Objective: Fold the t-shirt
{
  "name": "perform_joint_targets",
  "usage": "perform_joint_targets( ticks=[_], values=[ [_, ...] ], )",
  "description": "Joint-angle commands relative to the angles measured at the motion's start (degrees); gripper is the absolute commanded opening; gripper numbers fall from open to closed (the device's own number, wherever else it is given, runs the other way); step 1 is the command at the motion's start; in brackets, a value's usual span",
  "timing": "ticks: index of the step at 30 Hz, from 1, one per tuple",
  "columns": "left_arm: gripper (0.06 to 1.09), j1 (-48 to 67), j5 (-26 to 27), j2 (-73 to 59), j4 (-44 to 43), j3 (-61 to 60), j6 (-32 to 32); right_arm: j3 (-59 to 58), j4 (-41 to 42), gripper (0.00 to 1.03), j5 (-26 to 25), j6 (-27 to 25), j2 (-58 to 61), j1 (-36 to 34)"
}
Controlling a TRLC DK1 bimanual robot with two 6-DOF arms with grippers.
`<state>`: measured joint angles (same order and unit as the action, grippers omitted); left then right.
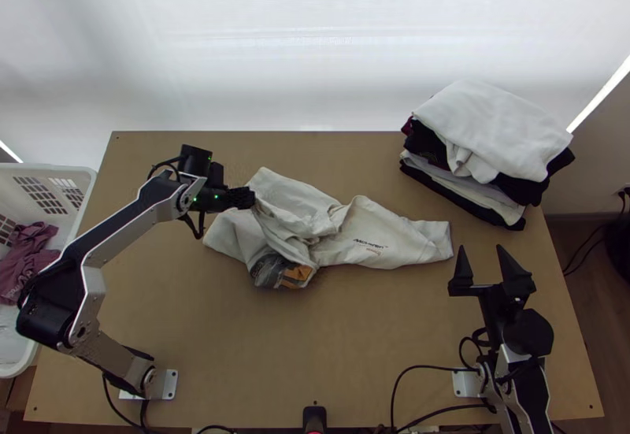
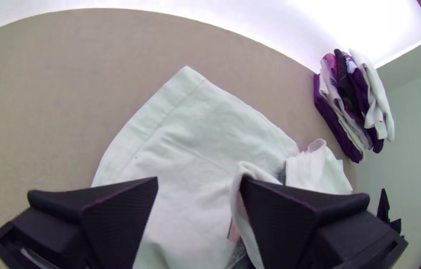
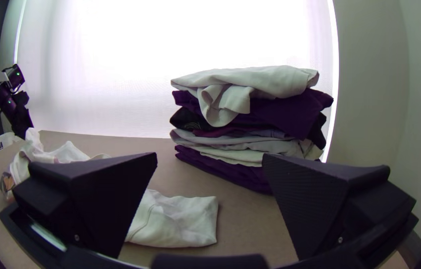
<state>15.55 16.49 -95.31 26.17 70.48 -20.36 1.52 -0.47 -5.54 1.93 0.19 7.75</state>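
Left claw point(image 2: 199, 180) was held open at the shirt's point(image 1: 350, 233) ten o'clock side, a ridge of cloth touching or nearly touching one finger, with no grip to be made out; right claw point(image 1: 481, 248) was poised open towards three o'clock on the table point(image 1: 378, 339), clear of the cloth. The shirt was left bunched and twisted just towards twelve from the table's middle, its narrower end pointed at three; a dark and orange patch point(image 1: 291, 272) was exposed between seven and eight; no neat fold could be seen, so the task was judged barely begun; flattening, folding and squaring were all left to be done; other clothes were piled in a stack point(image 1: 500, 131) near two o'clock.
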Motion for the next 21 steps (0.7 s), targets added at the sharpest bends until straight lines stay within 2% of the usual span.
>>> perform_joint_targets(
  ticks=[1, 11, 17, 21],
  values=[
    [1.04, 0.44, 0.3, 5.22, -2.18, -2.1, -3.81, -1.08, 0.65, 0.99, 0.09, 0.97, -0.27, -0.19],
    [1.04, -2.72, -0.14, 14.1, -0.69, -3.59, -5.74, -1.08, 0.65, 0.99, 0.09, 0.97, -0.27, -0.19],
    [1.04, -6.15, -2.25, 23.06, 6.17, -2.01, -5.92, -1.08, 0.65, 0.99, 0.09, 0.97, -0.27, -0.19],
    [1.04, -11.16, -2.69, 28.6, 7.66, -6.23, -4.51, -1.17, 0.65, 0.99, 0.09, 0.97, -0.27, -0.19]
  ],
)
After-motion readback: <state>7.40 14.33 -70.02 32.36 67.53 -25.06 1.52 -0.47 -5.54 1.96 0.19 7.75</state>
